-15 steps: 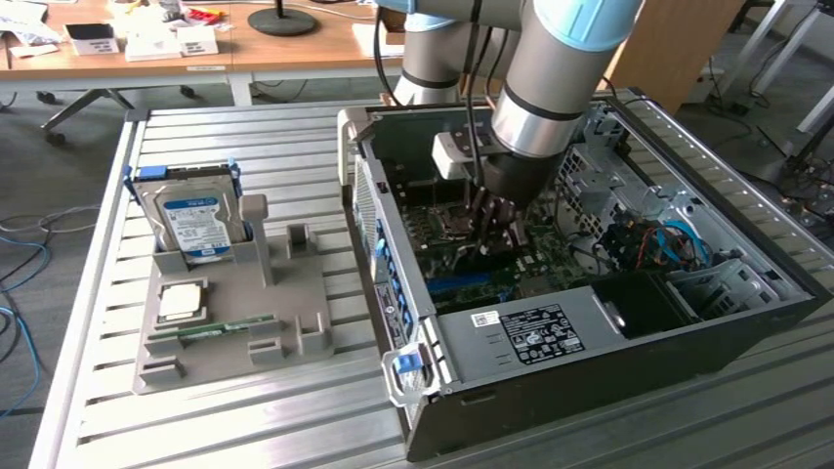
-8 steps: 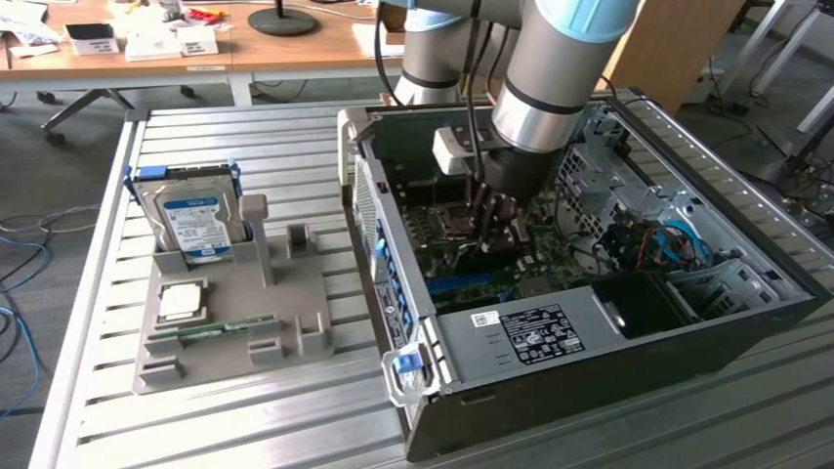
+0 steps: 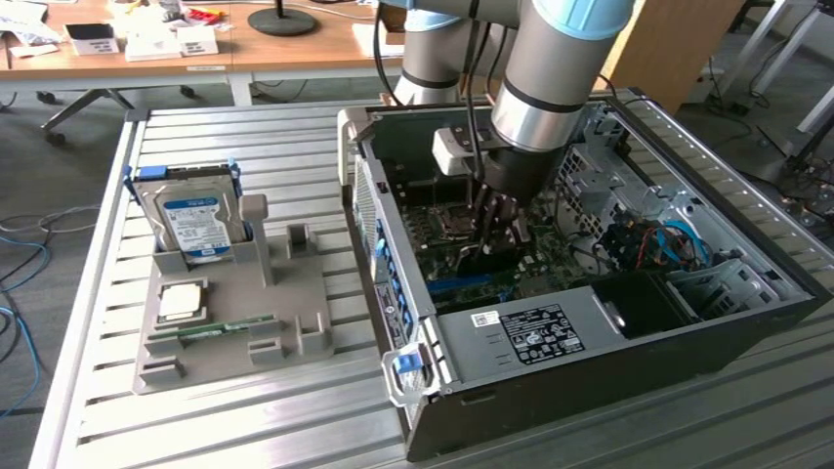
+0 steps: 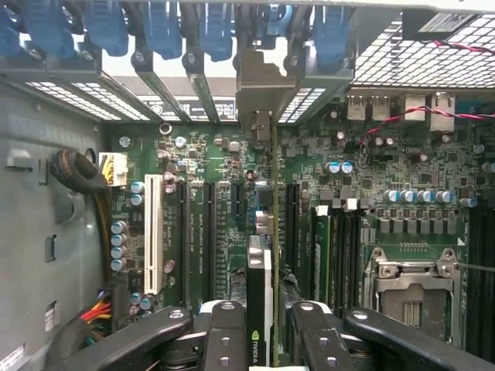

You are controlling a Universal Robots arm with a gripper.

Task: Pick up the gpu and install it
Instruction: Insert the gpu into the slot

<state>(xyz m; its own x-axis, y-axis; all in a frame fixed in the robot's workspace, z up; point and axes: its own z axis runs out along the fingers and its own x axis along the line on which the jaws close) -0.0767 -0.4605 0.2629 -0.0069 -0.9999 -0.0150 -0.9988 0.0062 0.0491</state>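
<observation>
The pincer [image 3: 497, 227] is seen lowered inside the open computer case [image 3: 729, 322], its fingers [image 4: 224, 340] pinched on the gpu [image 4: 260, 309], which is held on edge between them. The card's lower edge is directed at the motherboard [image 4: 224, 162] just beneath the pincer, in line with the expansion slots; whether it is seated cannot be told. The processor socket [image 4: 410, 297] is shown beside the pincer. Well apart from the pincer, on the tabletop [image 3: 234, 430], a grey holder [image 3: 293, 293] carries a hard drive [image 3: 193, 220].

Grey floor [image 3: 53, 166], wood desks [image 3: 195, 54] behind w/ clutter
</observation>
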